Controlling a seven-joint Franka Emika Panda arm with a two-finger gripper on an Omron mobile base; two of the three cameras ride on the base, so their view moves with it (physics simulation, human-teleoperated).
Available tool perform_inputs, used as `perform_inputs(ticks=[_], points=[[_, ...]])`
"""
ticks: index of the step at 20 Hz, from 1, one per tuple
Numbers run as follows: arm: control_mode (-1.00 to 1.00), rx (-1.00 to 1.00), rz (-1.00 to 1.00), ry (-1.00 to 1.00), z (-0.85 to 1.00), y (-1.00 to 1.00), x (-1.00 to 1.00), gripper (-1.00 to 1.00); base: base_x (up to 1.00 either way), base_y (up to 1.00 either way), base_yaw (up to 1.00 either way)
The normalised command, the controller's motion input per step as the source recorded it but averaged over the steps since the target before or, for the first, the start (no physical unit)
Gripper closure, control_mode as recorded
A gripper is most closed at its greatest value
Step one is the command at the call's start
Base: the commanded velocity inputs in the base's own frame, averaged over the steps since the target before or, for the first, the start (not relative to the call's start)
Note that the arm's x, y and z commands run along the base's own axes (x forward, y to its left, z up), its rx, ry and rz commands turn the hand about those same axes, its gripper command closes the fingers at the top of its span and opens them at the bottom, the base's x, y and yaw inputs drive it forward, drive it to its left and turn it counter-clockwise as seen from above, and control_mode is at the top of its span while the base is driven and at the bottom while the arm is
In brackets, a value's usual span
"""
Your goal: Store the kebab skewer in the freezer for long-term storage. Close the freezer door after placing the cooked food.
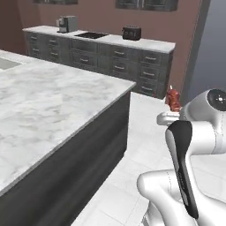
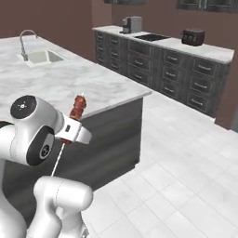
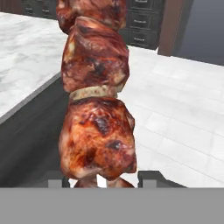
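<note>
I have the hand (image 2: 69,132) clenched on the kebab skewer (image 2: 77,107), whose long axis stands near upright toward twelve o'clock, above the floor beside the tabletop (image 2: 100,88).

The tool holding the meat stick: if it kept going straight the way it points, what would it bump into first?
Probably nothing soon. The tool, shut on the kebab skewer, points over open white floor towards the far dark cabinets; depth is unclear.

You have before you a marble-topped island (image 1: 53,101) with dark sides and an inset sink (image 2: 42,56) with faucet (image 2: 24,41), a white tiled floor (image 2: 186,158), reddish-brown walls (image 1: 106,17), and a far run of dark grey drawers (image 1: 110,59) bearing a coffee machine (image 1: 67,24), cooktop (image 1: 91,35) and toaster (image 1: 131,32).
</note>
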Motion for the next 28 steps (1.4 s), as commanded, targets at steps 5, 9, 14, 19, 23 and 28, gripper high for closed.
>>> perform_inputs(ticks=[5,9,14,19,23,28], points=[[1.00,0.00,0.00,0.00,0.00,0.00,0.00,1.00,0.75,-0.07,-0.55],[1.00,0.00,0.00,0.00,0.00,0.00,0.00,1.00,0.68,-0.06,-0.59],[1.00,0.00,0.00,0.00,0.00,0.00,0.00,1.00,0.80,0.02,-0.54],[1.00,0.00,0.00,0.00,0.00,0.00,0.00,1.00,0.69,0.28,-0.44],[1.00,0.00,0.00,0.00,0.00,0.00,0.00,1.00,0.71,0.34,-0.39],[1.00,0.00,0.00,0.00,0.00,0.00,0.00,1.00,0.92,0.13,-0.29]])
